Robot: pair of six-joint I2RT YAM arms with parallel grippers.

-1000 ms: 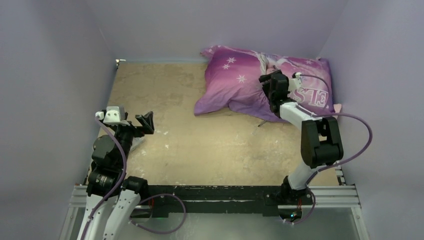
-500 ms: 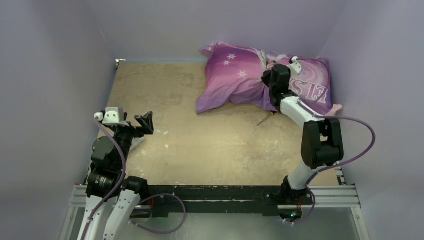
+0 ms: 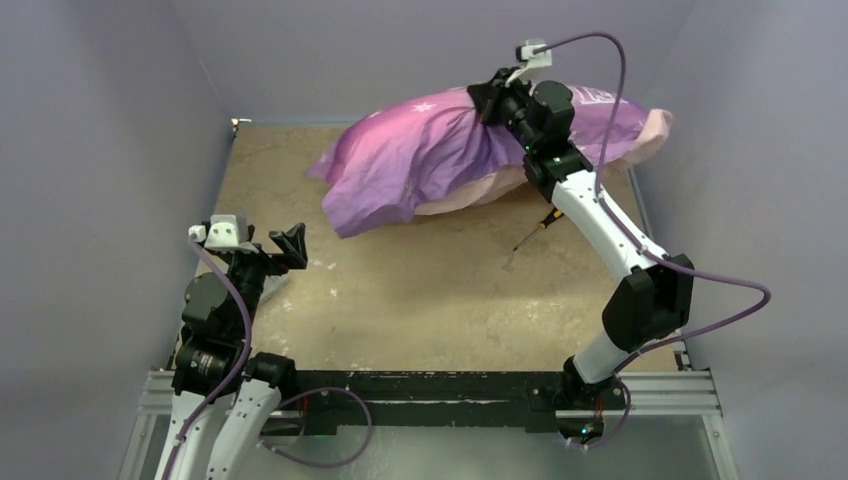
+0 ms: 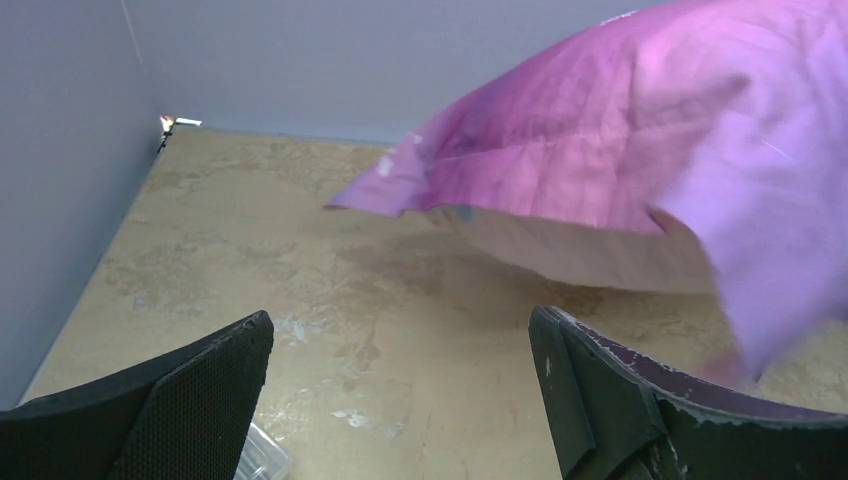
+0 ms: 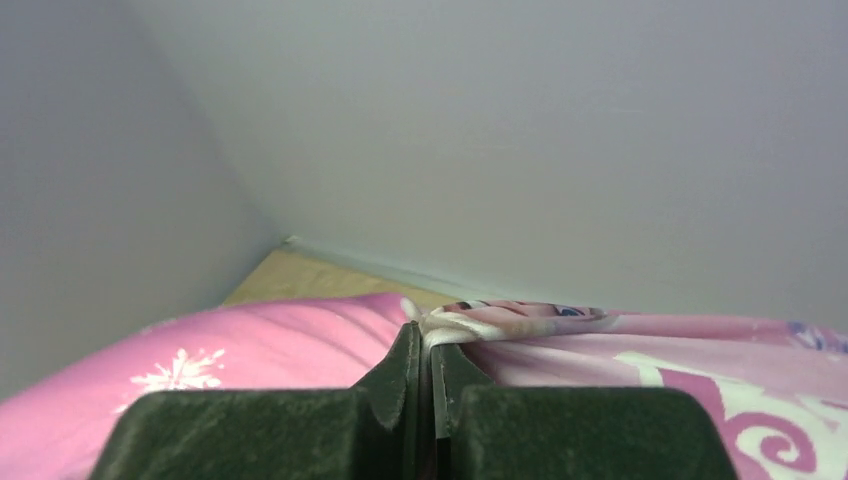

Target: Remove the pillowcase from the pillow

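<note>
The magenta-purple pillowcase (image 3: 420, 160) with white snowflakes hangs lifted off the back of the table, bulging and sagging to the left, its pale pink underside (image 3: 470, 190) showing. The pillow is hidden inside it. My right gripper (image 3: 492, 100) is raised high at the back, shut on a bunched fold of the pillowcase (image 5: 520, 318); in the right wrist view the gripper (image 5: 430, 335) has its jaws pressed together on that fold. My left gripper (image 3: 272, 250) hovers high at the left front, open and holding nothing. In its own view the gripper (image 4: 400, 320) looks at the pillowcase (image 4: 600, 150) from below.
A small screwdriver (image 3: 532, 231) lies on the tan table (image 3: 400, 300) under the right arm. A clear plastic piece (image 4: 262, 462) sits beside my left gripper. Purple walls (image 3: 100, 150) close in the left, back and right sides.
My right gripper shut on the pillowcase and rose up and back, lifting the whole bundle off the table so it swung left. The left arm has not moved.
</note>
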